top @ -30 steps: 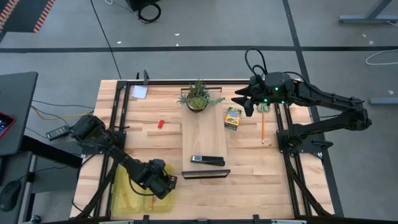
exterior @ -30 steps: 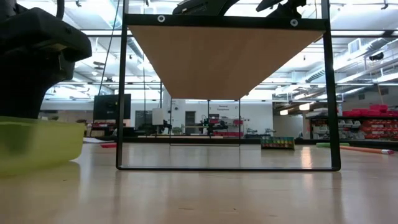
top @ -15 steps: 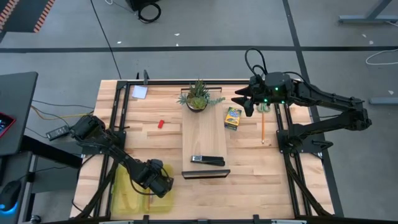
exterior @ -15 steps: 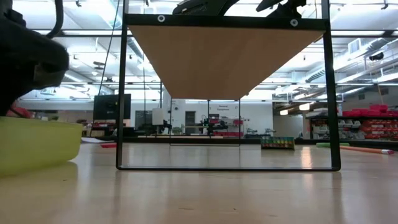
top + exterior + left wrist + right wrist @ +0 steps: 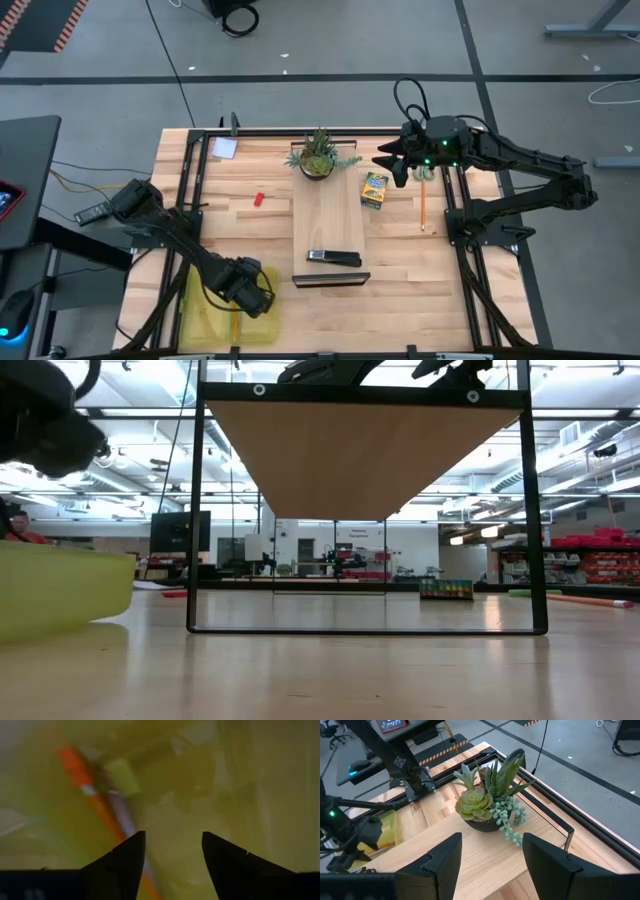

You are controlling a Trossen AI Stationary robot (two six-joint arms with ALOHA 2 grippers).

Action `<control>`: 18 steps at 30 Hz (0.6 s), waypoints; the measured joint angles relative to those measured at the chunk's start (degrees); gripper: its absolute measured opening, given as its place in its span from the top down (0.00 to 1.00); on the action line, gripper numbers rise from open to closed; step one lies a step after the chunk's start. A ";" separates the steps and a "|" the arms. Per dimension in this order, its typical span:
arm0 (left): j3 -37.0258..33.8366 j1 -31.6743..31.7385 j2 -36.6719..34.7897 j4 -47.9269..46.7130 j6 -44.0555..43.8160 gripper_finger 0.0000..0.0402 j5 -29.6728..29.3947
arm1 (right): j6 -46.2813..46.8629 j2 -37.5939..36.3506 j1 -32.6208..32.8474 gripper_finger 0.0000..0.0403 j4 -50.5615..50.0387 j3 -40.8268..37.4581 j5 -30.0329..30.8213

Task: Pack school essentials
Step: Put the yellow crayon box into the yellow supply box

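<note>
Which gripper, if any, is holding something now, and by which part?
Neither holds anything. The left gripper hangs open over the yellow-green bin, the orange pen lying below. The right gripper is open and empty.

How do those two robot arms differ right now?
The left gripper hangs over the yellow-green bin at the table's near left corner; the right gripper hovers at the far side by the potted plant. An orange pen lies under the left; a crayon box lies near the right. Both are open and hold nothing.
</note>
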 joint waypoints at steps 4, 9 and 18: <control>0.00 0.30 -3.49 -3.58 0.77 0.55 -0.87 | -0.12 -0.02 -0.01 0.46 0.24 0.00 0.02; 0.00 0.93 -8.42 -11.26 -0.11 0.61 -8.69 | -0.35 -0.02 0.00 0.46 0.25 0.00 0.02; -5.11 7.56 -16.03 -14.67 8.52 0.73 -17.86 | -1.02 -0.02 -0.02 0.46 0.25 0.00 0.48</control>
